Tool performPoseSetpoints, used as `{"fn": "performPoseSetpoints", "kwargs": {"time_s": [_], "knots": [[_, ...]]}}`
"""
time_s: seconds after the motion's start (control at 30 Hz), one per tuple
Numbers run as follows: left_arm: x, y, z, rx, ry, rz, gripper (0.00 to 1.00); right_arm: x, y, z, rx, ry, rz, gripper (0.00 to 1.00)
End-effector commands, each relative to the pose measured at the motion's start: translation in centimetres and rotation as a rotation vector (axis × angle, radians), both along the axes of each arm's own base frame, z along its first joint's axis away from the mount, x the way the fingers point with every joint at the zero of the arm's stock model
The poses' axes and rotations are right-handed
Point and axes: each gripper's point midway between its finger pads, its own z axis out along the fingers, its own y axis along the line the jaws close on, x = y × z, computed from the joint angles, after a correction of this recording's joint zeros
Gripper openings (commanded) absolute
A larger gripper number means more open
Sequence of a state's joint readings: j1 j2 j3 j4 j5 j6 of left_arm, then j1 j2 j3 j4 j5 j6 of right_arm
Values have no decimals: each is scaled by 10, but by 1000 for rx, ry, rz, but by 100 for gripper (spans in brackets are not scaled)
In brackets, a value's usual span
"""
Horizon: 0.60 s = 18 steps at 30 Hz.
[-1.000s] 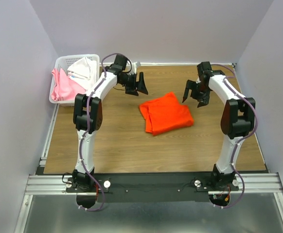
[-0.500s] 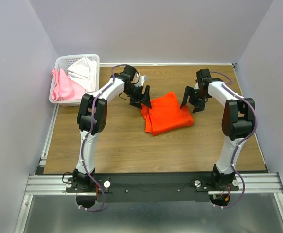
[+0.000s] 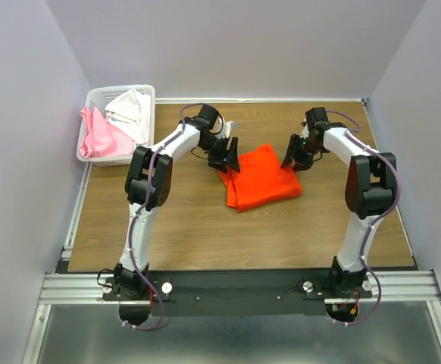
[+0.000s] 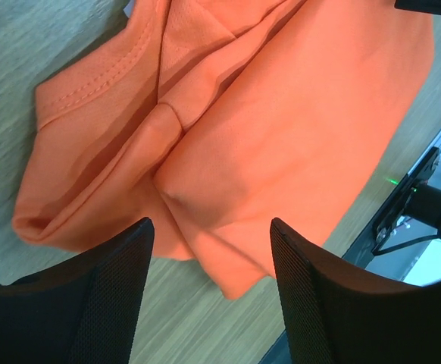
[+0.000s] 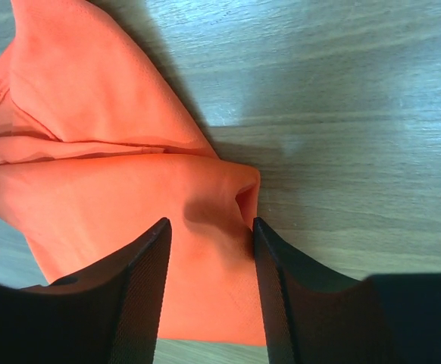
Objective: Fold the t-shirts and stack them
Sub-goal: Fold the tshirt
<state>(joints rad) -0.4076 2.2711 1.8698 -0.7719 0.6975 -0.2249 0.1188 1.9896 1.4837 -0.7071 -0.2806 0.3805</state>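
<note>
On the bare near half of the bench (image 3: 182, 227) nothing is lying; the one orange t-shirt (image 3: 260, 180) is sitting mid-bench as a folded, nearly square bundle, turned a little against the bench edge, so I am judging no clear long axis. The left hand (image 3: 226, 155) is hanging over its left far corner, fingers (image 4: 107, 296) apart and straddling the bunched hem. The right hand (image 3: 295, 157) is poised over the right far corner, equally near, fingers (image 5: 129, 296) apart around a cloth fold, clamping nothing. The cloth is lying between them, reaching toward the arm bases. At the far left, one white basket (image 3: 99, 95) is holding one pink t-shirt (image 3: 99, 138) and one white t-shirt (image 3: 131, 106): three shirts in all.
</note>
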Motion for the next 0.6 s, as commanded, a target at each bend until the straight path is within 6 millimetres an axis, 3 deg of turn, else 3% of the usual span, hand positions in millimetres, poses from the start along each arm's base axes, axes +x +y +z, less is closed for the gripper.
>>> {"fn": "performPoseSetpoints", "kwargs": {"time_s": [0.0,0.2,0.3,0.43,0.5,0.57], "knots": [[2,-12,-3,-37,6,-17,70,5,9,-2,44,-12,37,53],[4,-22,-11,-30,8,-25,69,5,10,-1,54,-15,43,49],[7,-26,-13,-38,6,-18,63,2,12,0,63,-14,50,45],[9,-30,-16,-38,-3,-21,41,-2,12,4,66,-17,50,36],[10,-30,-16,-38,-8,-22,34,-4,12,11,67,-32,48,26],[11,-30,-14,-39,-23,-23,18,-8,11,13,69,-32,42,17]]}}
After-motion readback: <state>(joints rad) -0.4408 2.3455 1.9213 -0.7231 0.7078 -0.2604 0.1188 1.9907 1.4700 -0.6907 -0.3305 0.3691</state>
